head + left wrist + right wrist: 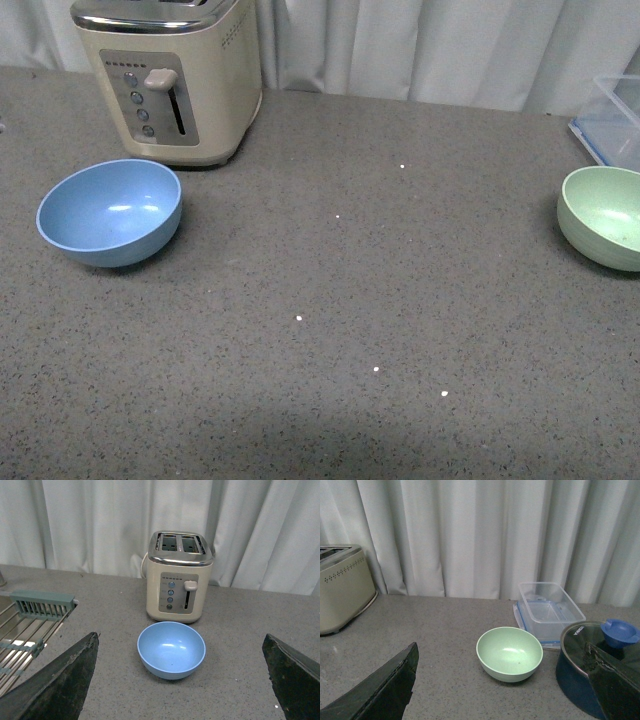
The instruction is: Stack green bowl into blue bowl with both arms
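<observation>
The grey surface point(330, 300) carries the blue bowl point(110, 212) at the front view's left and the green bowl point(605, 215) at its right edge, well apart. My left end effector point(180, 635) and right end effector point(502, 647) gape empty. I judge we're at approach: the right must grip the green rim next.

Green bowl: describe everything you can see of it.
The green bowl is pale mint, round, smooth and matte, plastic by its look. It stands upright and empty on the grey speckled table, at the robot's far right, cut by the front view's edge. A clear box sits close behind it. Nothing grips it.
</observation>
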Controlling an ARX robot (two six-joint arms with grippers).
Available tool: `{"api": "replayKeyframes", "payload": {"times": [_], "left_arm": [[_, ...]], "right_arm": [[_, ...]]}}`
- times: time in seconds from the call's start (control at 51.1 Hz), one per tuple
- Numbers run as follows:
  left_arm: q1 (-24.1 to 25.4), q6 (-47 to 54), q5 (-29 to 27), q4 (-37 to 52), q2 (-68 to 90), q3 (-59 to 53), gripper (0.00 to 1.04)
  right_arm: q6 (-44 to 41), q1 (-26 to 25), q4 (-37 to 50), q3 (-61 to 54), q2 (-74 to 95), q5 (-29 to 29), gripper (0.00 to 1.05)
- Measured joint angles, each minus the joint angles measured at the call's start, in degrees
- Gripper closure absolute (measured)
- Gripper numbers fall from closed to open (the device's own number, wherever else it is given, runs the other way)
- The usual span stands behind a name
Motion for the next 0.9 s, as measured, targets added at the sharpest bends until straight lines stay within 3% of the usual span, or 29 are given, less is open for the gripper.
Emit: {"api": "replayKeyframes", "payload": {"times": [0.901], "left_arm": [[0.0,0.0,0.0,0.0,0.0,0.0,0.06]], "right_arm": [[0.0,0.0,0.0,0.0,0.0,0.0,0.09]]}}
